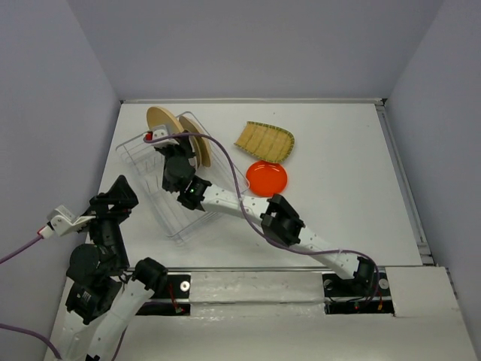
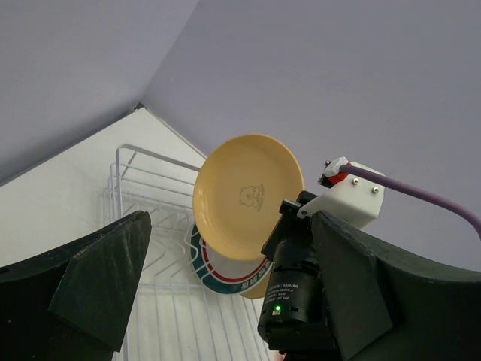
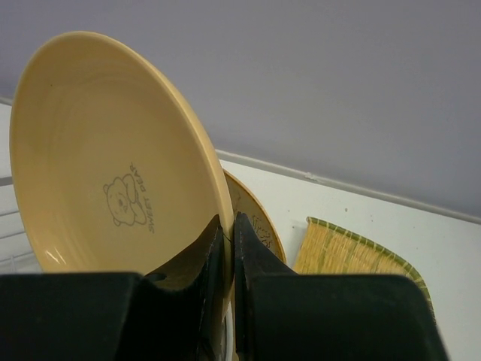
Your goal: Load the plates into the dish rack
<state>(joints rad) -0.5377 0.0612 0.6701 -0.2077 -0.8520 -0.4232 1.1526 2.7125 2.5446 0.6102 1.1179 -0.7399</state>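
Tan glazed plate (image 3: pixel 113 165), round and shallow with a little bear stamp in the middle, was standing on edge at the far end of the dish rack (image 1: pixel 146 169). Its rim was pinched between the black fingers of the right hand (image 3: pixel 227 235). The rack was all thin white wire, sides and dividers alike, and it sat skewed near the far-left corner of the white desk (image 1: pixel 338 150).

Right behind the tan one stood a cream plate (image 3: pixel 254 212) with some dark markings. Most of it was hidden, so I couldn't read the design. From the left wrist view, a white plate with a teal-striped rim (image 2: pixel 214 271) peeked out below the tan one, also upright in the wires. A yellowish sliver showed under that, too cut off to say what it was.

Out on the desk near the middle of the far edge lay a ribbed, yellow-green fan-shaped plate (image 1: pixel 264 141), flat. A glossy orange-red round plate (image 1: pixel 267 177) was just beside it on the near side.

So five plates I could count for sure: three in the rack, two loose.

The left hand (image 1: pixel 119 194) hung near the left edge of the desk with its fingers spread wide and nothing between them.
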